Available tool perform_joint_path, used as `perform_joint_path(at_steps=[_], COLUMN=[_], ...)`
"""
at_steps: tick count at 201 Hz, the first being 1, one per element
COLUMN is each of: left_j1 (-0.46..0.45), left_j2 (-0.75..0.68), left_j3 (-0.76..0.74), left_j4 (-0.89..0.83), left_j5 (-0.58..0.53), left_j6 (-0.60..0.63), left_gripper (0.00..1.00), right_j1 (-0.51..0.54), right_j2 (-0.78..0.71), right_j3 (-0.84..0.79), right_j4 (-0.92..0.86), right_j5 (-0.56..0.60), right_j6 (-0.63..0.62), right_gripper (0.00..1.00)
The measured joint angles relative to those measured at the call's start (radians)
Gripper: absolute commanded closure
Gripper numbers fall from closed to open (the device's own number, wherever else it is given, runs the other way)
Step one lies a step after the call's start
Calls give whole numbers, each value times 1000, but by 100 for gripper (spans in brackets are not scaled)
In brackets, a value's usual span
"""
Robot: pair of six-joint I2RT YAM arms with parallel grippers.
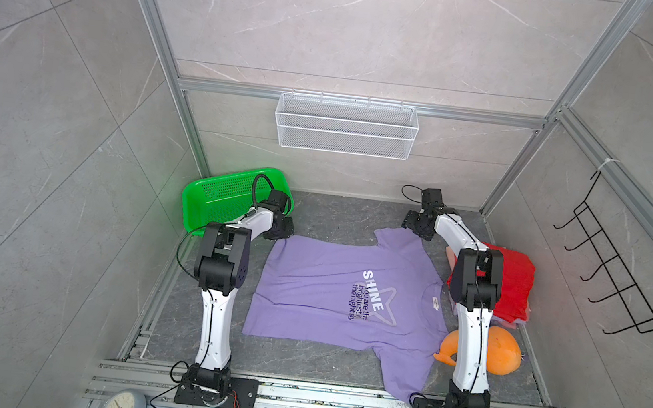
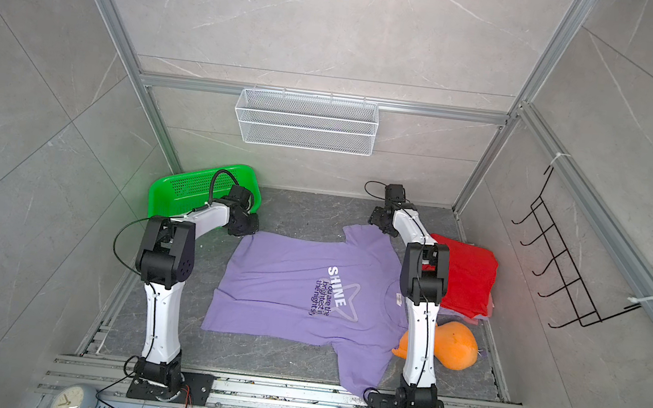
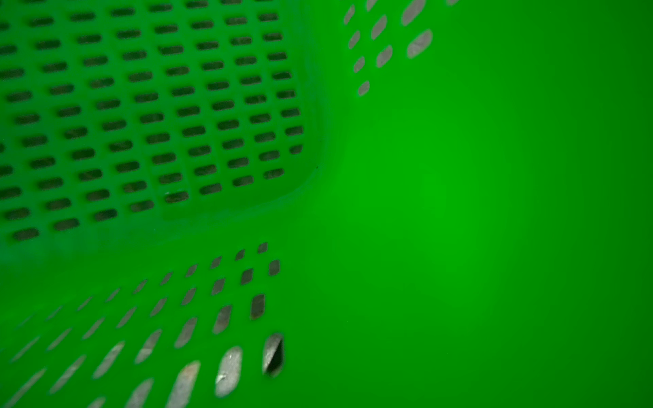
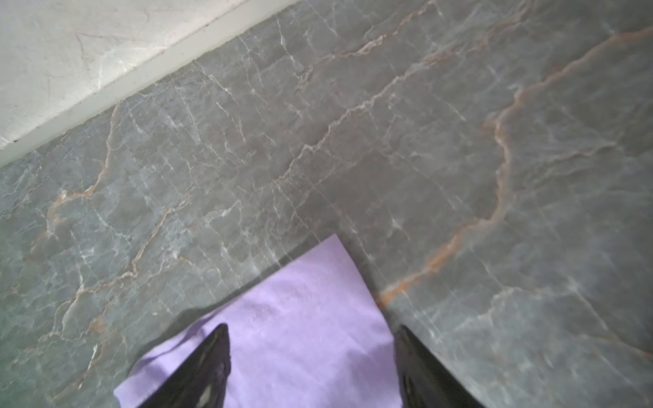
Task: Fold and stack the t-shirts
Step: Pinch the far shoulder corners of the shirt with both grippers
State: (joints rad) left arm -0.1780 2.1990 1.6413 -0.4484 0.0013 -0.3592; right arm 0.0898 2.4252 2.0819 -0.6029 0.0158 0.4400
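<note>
Robot lab cell, framed in aluminium rails (image 1: 225, 88)

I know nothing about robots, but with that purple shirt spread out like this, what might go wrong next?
The right jaws stand open over just the tip of the lavender t-shirt's far sleeve; they may pinch too little cloth and slip. The green basket leans close behind the left arm, so a lift might knock it. The orange plush toy lies right at the shirt's edge and could get dragged.
</note>
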Motion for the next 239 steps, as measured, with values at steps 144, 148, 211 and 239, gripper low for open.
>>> perform_joint_path(at_steps=[144,148,211,239], left_j1=[-1,-1,-1,-1], left_j2=[-116,-119,-167,-196], left_j3=[-50,-51,-84,-113], left_j4=[35,37,61,76], left_j5=[77,80,87,87], left_j6=[0,0,0,0], left_gripper=[99,99,100,100], right_j1=[0,0,0,0], right_j2=[278,266,-54,-251], right_j3=[469,447,39,-135], right_j4=[-304,-293,-86,30], right_j5=[-39,-39,-42,-42], right_j6=[-2,-1,-4,-5], right_gripper=[99,100,100,100])
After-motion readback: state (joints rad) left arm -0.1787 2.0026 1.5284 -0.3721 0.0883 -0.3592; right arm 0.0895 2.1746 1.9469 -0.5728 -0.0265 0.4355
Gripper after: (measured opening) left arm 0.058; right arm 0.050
